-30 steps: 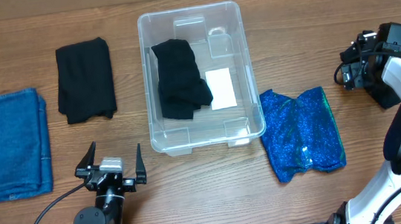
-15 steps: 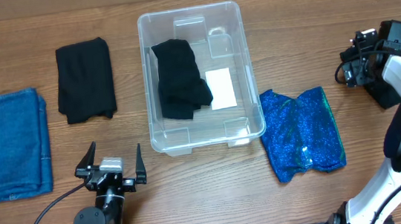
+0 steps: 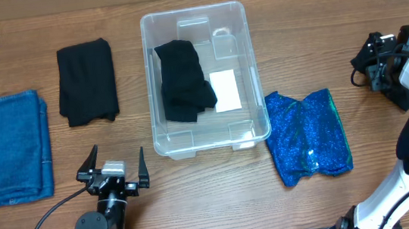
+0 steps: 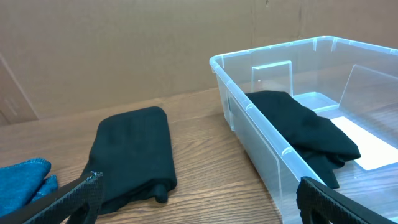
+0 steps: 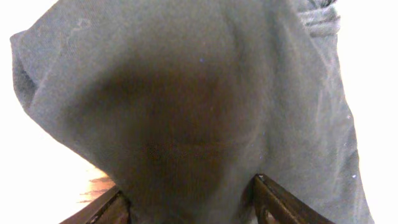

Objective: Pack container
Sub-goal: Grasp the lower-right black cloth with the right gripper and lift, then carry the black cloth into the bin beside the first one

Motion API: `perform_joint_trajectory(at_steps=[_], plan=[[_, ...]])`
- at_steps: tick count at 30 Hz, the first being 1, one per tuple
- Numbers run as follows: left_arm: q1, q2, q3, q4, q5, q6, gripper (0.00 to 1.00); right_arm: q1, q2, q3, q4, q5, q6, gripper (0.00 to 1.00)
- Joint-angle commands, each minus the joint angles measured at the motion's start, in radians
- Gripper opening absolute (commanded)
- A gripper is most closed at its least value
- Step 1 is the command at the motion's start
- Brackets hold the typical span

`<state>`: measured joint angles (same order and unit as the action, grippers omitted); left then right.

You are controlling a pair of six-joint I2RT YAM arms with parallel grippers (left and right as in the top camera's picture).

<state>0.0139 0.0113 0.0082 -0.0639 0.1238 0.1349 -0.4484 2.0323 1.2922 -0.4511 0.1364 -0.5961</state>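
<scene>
Overhead, the clear plastic rectangular container with rounded corners [image 3: 191,10] stands upright, open side up, near the middle of the brown wooden table [image 3: 376,5]. Its long axis runs from the robot's side toward the far edge, and one short end faces the robot. A crumpled black cloth [image 3: 184,82] lies inside along its left half, just beside a small white rectangular label [image 3: 225,91] on the base. Left of the container, apart from it, lies a folded black cloth [image 3: 87,81], and farther left a folded blue denim-like cloth [image 3: 6,148]. A glittery blue fabric piece [image 3: 309,135] lies against the container's near right corner. The left gripper [image 3: 116,154] sits in front of the container's near left corner, its fingers spread wide and holding nothing. The right gripper [image 5: 189,202] is well to the container's right; dark grey fabric [image 5: 186,93] fills its wrist view between its two fingers, and I cannot tell whether it grips that fabric.
</scene>
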Motion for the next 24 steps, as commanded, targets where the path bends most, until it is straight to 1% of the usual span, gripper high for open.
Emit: perform_joint_trajectory(at_steps=[1, 4, 6, 9, 10, 12, 15, 17, 21, 24], plan=[[0.005, -0.006, -0.003, -0.001, 0.000, 0.007, 1.00, -0.011, 0.061, -0.029, -0.018, 0.016, 0.008, 0.34], [0.005, -0.006, -0.003, -0.001, 0.000, 0.007, 1.00, -0.001, 0.061, -0.028, -0.016, 0.015, 0.050, 0.17], [0.005, -0.006, -0.003, -0.001, 0.000, 0.008, 1.00, 0.010, 0.061, -0.027, -0.015, 0.016, 0.051, 0.05], [0.005, -0.006, -0.003, -0.001, 0.000, 0.007, 1.00, 0.047, 0.060, 0.013, -0.023, 0.019, 0.154, 0.04], [0.005, -0.006, -0.003, -0.001, 0.000, 0.007, 1.00, 0.056, 0.060, 0.043, -0.034, 0.019, 0.212, 0.04], [0.005, -0.006, -0.003, -0.001, 0.000, 0.007, 1.00, 0.070, 0.057, 0.104, -0.071, 0.008, 0.278, 0.04], [0.005, -0.006, -0.003, -0.001, 0.000, 0.007, 1.00, 0.088, 0.055, 0.231, -0.191, -0.091, 0.316, 0.04], [0.005, -0.006, -0.003, -0.001, 0.000, 0.007, 1.00, 0.090, 0.055, 0.317, -0.261, -0.143, 0.396, 0.04], [0.005, -0.006, -0.003, -0.001, 0.000, 0.007, 1.00, 0.090, 0.053, 0.518, -0.415, -0.319, 0.520, 0.04], [0.005, -0.006, -0.003, -0.001, 0.000, 0.007, 1.00, 0.095, 0.053, 0.642, -0.504, -0.401, 0.579, 0.04]])
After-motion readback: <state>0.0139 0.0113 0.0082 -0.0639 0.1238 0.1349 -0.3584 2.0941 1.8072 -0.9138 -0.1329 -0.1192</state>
